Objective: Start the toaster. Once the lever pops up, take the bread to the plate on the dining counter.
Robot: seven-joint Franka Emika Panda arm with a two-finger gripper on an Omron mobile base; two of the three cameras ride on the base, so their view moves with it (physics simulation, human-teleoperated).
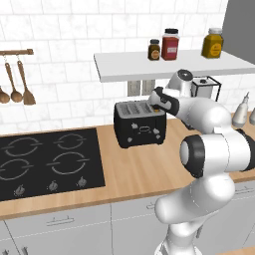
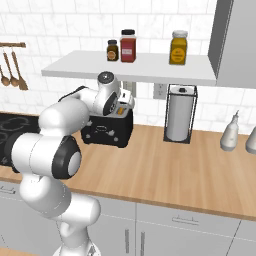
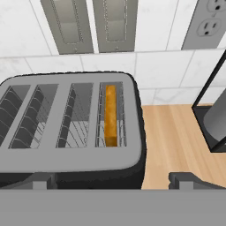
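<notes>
claw (image 3: 113,178) wide open, holding nothing, hovering just above the toaster (image 1: 140,123) at its right end. bread (image 3: 110,115) sits on edge in the rightmost slot. toaster stands on the wood surface (image 1: 139,169) btwn hob (image 1: 47,162) & paper towel roll (image 2: 180,116).

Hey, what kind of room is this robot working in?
A home kitchen, rendered rather than real. A black hob is set into the wooden counter, a toaster stands beside it, and spice jars sit on a shelf.
</notes>
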